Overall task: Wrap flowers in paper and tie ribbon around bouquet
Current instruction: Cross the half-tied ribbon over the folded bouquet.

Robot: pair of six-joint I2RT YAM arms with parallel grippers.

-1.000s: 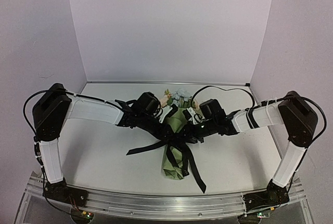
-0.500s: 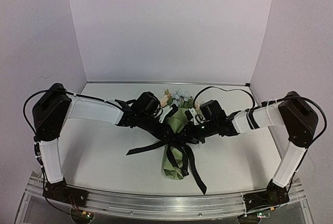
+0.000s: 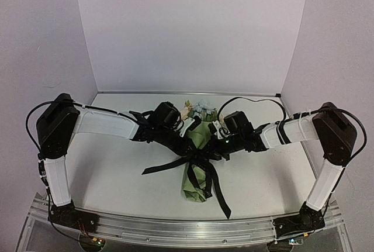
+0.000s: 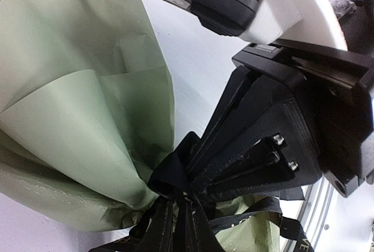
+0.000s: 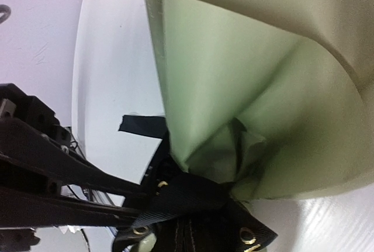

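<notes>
The bouquet lies along the middle of the table, a sage green paper (image 3: 196,189) cone with its narrow end toward the near edge. Cream and pale blue flowers (image 3: 201,110) show at the far end. The black ribbon (image 3: 196,159) is knotted round the cone's waist, one tail running left (image 3: 156,169) and one toward the near right (image 3: 221,198). My left gripper (image 3: 188,151) and right gripper (image 3: 209,154) meet at that knot from either side. In the left wrist view my gripper (image 4: 178,199) is shut on the ribbon (image 4: 166,176) beside the paper (image 4: 76,123). My right gripper (image 5: 187,231) is shut on the lettered ribbon (image 5: 198,202) under the paper (image 5: 251,88).
A black cable (image 3: 257,101) loops over the table's back right. White walls close in the back and both sides. An aluminium rail (image 3: 187,230) runs along the near edge between the arm bases. The right arm's fingers (image 4: 245,141) crowd the left wrist view.
Both arms have stayed at the knot. Both grippers have closed slightly; nothing else has visibly moved.
</notes>
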